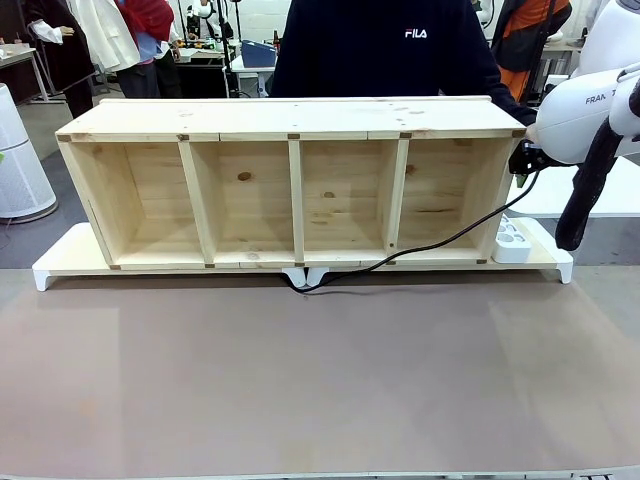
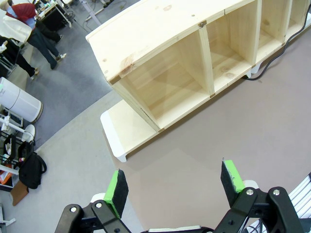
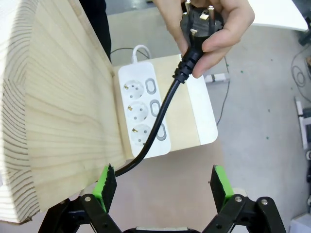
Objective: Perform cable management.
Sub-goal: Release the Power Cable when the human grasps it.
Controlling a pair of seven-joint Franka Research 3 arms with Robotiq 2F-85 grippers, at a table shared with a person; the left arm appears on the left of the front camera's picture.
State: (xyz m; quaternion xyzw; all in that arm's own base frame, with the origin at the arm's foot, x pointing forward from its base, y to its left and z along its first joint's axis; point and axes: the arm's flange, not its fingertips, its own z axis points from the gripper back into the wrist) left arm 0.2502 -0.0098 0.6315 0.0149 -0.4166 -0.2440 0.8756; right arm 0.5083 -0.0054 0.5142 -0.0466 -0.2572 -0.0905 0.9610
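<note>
The cable (image 3: 164, 112) is a thin black cord. Its chunky round plug (image 3: 197, 22) is pinched in a person's hand (image 3: 221, 29), above a white power strip (image 3: 143, 114) with three sockets. My right gripper (image 3: 162, 187) hangs open below the hand, and the cord passes between and beyond its green pads (image 3: 106, 187) without touching them. In the front view the cable (image 1: 440, 243) runs from under the wooden shelf (image 1: 290, 120) up to the shelf's right end, beside my right arm (image 1: 580, 110). My left gripper (image 2: 174, 182) is open and empty, high over the brown mat left of the shelf (image 2: 194, 63).
The shelf lies on its side on a white-footed board (image 1: 60, 262), with several open compartments facing me. The person stands behind it at the far side. A brown mat (image 1: 320, 380) covers the near table. A white appliance (image 1: 20, 165) stands on the floor at left.
</note>
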